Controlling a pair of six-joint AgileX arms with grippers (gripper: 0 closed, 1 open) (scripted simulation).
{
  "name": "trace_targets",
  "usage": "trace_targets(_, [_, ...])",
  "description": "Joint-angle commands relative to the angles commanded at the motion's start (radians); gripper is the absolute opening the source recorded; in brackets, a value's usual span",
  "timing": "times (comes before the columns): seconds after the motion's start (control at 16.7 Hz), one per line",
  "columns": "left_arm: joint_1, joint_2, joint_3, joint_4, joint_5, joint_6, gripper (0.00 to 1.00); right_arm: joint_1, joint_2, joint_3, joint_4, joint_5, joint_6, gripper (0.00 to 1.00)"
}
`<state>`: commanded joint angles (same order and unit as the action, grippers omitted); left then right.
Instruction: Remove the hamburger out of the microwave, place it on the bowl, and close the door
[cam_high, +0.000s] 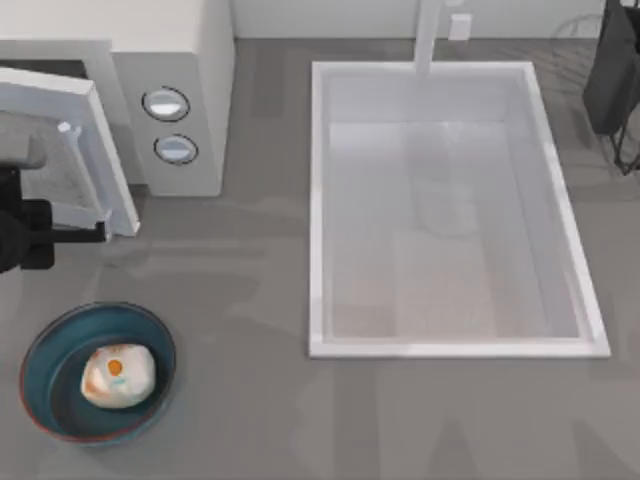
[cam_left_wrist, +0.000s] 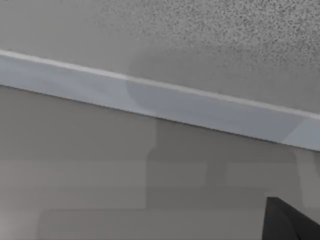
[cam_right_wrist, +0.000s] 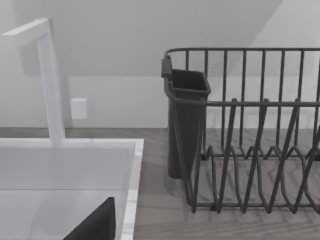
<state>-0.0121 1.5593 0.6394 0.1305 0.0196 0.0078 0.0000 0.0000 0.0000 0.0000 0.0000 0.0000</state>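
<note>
Here the white sink (cam_high: 450, 210) fills the worktop's (cam_high: 250, 300) middle and right, with the microwave (cam_high: 170, 80) at the far left corner, its door (cam_high: 70, 150) swung partly open toward the left edge. The left gripper (cam_high: 95, 232) sits against the door's lower edge; whether its jaws are open I cannot tell. Smaller, near the front left corner, the bowl (cam_high: 45, 365) holds the hamburger (cam_high: 118, 375).

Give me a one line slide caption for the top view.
Hamburger rests in the bowl; left claw sits beside the half-open microwave door.
</note>
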Motion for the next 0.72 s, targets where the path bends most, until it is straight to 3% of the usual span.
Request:
trace_targets(0.42, [0.002,0.036,0.037,-0.005,0.000,0.000,0.00,0.000,0.000,0.000,0.000,0.000,0.000,1.00])
trace_targets(0.72, [-0.002,0.262,0.284,-0.021,-0.001,-0.001,0.00,0.000,0.000,0.000,0.000,0.000,0.000,1.00])
